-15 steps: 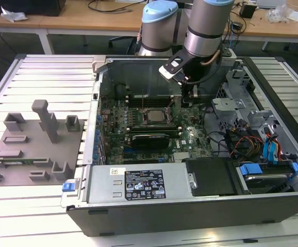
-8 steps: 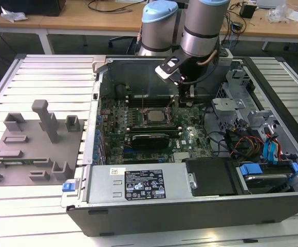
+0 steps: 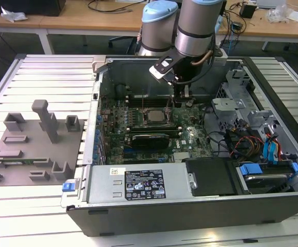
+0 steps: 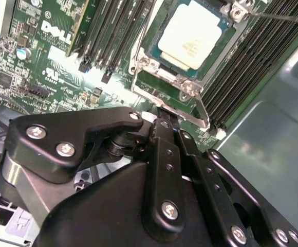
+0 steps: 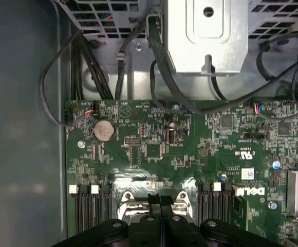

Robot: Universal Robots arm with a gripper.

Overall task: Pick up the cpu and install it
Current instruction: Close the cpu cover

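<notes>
A slatted metal table [image 3: 46, 67] carries an open computer case [image 3: 190, 216], with a grey fixture plate [image 3: 15, 159] at the exterior view's left. The cpu [image 4: 190, 36] lies in the socket frame [image 4: 145, 63] on the motherboard [image 4: 36, 62] — silvery top up. The gripper [image 5: 160, 197] hangs just beside the socket — fingers pressed together, holding nothing.

In the exterior view we looked obliquely down over the open dark metal computer case [image 3: 200, 216], in both wrist views close above its green circuit board [image 5: 154, 149], sharing its silver socket frame [image 4: 189, 88].
</notes>
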